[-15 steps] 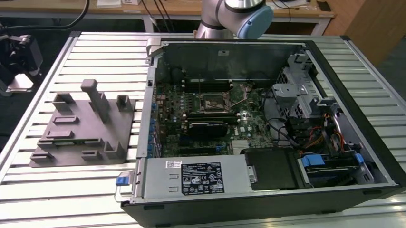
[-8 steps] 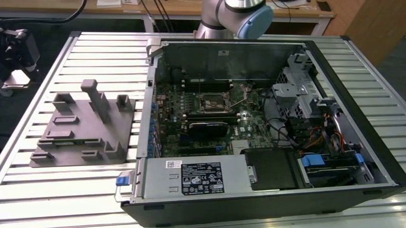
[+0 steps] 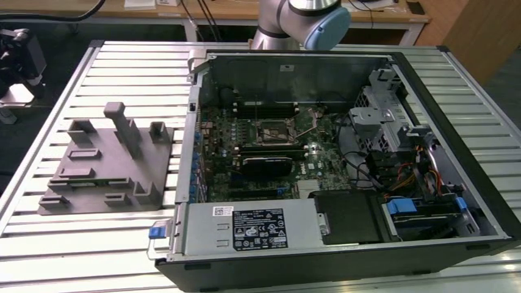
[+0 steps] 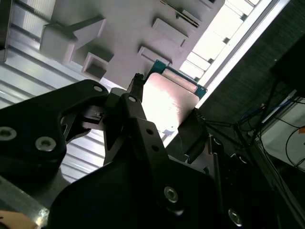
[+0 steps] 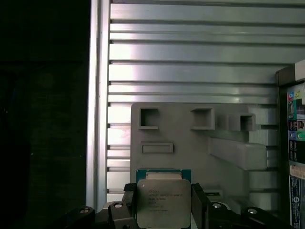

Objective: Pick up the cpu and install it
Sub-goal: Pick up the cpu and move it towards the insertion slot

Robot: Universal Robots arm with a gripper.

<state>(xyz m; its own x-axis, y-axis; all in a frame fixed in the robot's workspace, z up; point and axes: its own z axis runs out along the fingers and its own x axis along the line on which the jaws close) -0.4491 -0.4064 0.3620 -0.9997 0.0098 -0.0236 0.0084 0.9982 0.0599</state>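
The slatted metal table (image 3: 122,67) lies far below the end effector (image 5: 163,210) and carries everything else. The open computer case (image 3: 309,76) sits off to one side of the end effector; its edge with coloured ports runs along the margin of the first wrist view. The grey plastic fixture (image 5: 190,138), with its recesses and upright posts, lies beneath and ahead of the end effector. The end effector is closed on the cpu (image 5: 164,198), its dark fingers (image 5: 129,205) pressing two opposite edges. The silvery top plate faces the first wrist camera, and a green board rim shows at the far edge.

The cpu looks light, thin and rigid. Its metal top seems smooth and likely slippery, and the underside is probably delicate. The side edges, where the fingers sit now, appear to be the sound place to hold it.

The cpu's near edge is cut off in the first wrist view and its underside is hidden. It hangs clear of the fixture. In the exterior view the socket (image 3: 271,129) on the board is too small to read as open or latched.
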